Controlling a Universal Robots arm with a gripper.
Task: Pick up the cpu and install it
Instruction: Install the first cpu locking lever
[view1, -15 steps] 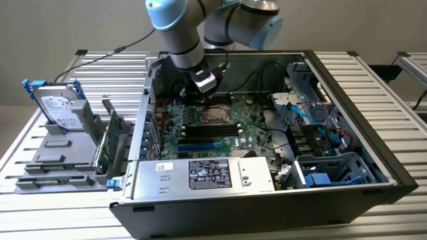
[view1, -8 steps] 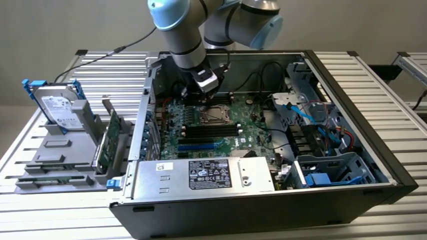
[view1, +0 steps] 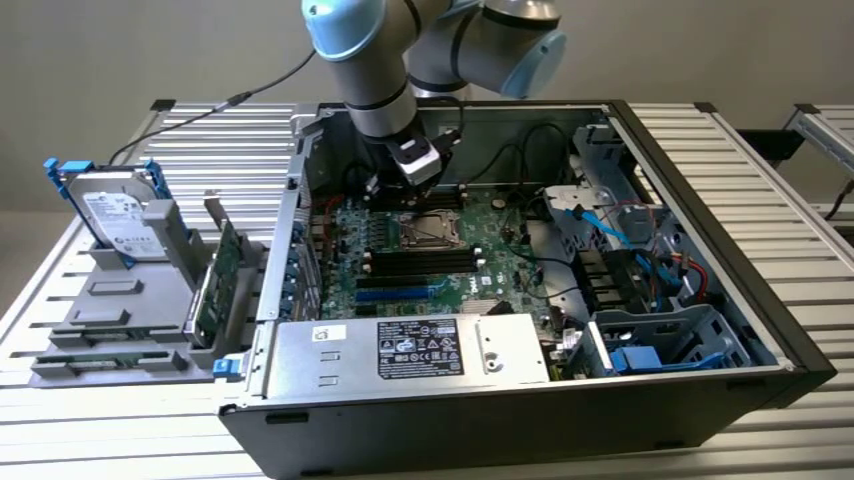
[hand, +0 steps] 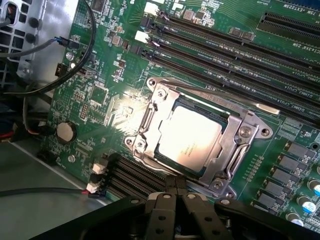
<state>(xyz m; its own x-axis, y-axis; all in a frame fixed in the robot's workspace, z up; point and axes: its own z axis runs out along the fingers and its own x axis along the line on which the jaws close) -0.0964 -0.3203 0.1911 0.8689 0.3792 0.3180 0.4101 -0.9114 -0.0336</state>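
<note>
Inside an open PC case (view1: 694, 330), a robot arm reaches down over the motherboard (hand: 100, 100). Its claw (hand: 175, 192) has fingers pressed together, pinching nothing, tips hanging just beside the near edge of the CPU socket (hand: 240, 145). The cpu (hand: 189, 139) (dull silver square, faint print on top) already sits in the socket, just beyond the fingertips, w/ the metal load frame around its rim.

Judgement: seating looks mostly done; work now is at the frame and latch. To do it well, keep the closed tips off the chip's top, press only on metal frame parts, stay square to the board, and avoid the RAM slots (hand: 225, 45) farther out and black cables (hand: 45, 85) off to one side.
</note>
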